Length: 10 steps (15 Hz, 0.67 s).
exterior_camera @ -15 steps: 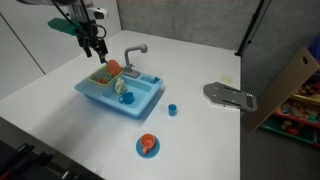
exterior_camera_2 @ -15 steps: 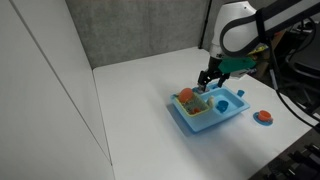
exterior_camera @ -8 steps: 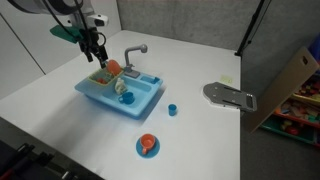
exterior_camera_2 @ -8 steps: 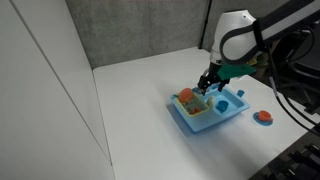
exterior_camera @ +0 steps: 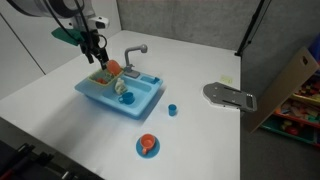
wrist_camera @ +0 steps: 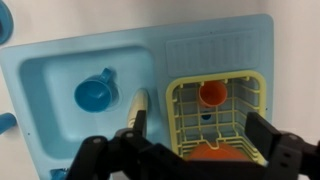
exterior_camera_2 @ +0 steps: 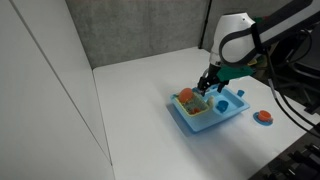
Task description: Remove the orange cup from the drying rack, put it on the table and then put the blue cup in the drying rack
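As the arm hangs over the rack end of the toy sink (exterior_camera: 140, 105), the pincer (exterior_camera: 99, 57) is spread wide and gripping nothing, poised just above the drying rack (wrist_camera: 215, 50). Down the wrist view we go. The two dark fingers (wrist_camera: 283, 152) come in from the bottom, one on each side of a yellow wire basket (wrist_camera: 175, 115) that sits in the rack. And there's the orange cup (wrist_camera: 212, 94) inside it, a small round shape seen from above, close to the basket's upper edge in that view. A second orange piece (wrist_camera: 215, 156) shows at the basket's lower edge (too cut off by the pincer to say what it is).

Left of the basket in the same view stands a cream-white object (wrist_camera: 140, 108). Past it, in the basin, sits a blue mug (wrist_camera: 94, 96) with a small handle.

Out on the white bench (exterior_camera: 200, 60), the blue cup (exterior_camera: 172, 110) stands alone, just off the sink's corner and not touching it. Nearer the bench's front edge lies a flat blue disc (exterior_camera: 147, 146) with an orange cup on it. Well apart to the side rests a grey oblong plate (exterior_camera: 230, 96).
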Available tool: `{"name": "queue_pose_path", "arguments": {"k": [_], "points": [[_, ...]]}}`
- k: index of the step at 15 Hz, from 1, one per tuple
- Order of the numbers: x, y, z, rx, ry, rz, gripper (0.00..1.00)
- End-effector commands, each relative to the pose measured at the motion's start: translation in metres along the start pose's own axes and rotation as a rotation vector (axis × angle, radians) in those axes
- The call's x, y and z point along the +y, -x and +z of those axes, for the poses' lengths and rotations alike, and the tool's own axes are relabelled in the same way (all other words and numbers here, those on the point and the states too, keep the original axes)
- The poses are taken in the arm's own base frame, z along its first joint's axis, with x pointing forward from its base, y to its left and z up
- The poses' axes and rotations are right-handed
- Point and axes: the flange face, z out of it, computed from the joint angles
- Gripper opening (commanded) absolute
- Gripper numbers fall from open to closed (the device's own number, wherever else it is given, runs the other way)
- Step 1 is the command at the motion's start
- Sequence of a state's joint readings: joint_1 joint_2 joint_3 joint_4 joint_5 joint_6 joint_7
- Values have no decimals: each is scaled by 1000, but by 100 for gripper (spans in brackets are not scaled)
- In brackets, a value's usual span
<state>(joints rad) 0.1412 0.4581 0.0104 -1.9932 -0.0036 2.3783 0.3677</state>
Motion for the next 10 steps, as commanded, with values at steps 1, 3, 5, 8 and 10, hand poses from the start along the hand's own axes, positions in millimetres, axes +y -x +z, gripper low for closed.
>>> {"name": "queue_pose_path", "arguments": {"k": [1, 3, 5, 8, 10], "points": [[-2, -2, 13, 21, 1, -24, 100], [-5, -2, 23, 30, -2, -37, 100], [-10, -2, 34, 38, -6, -54, 100], [-18, -1, 46, 65, -9, -79, 100], [-23, -1, 54, 83, -8, -90, 100]]}}
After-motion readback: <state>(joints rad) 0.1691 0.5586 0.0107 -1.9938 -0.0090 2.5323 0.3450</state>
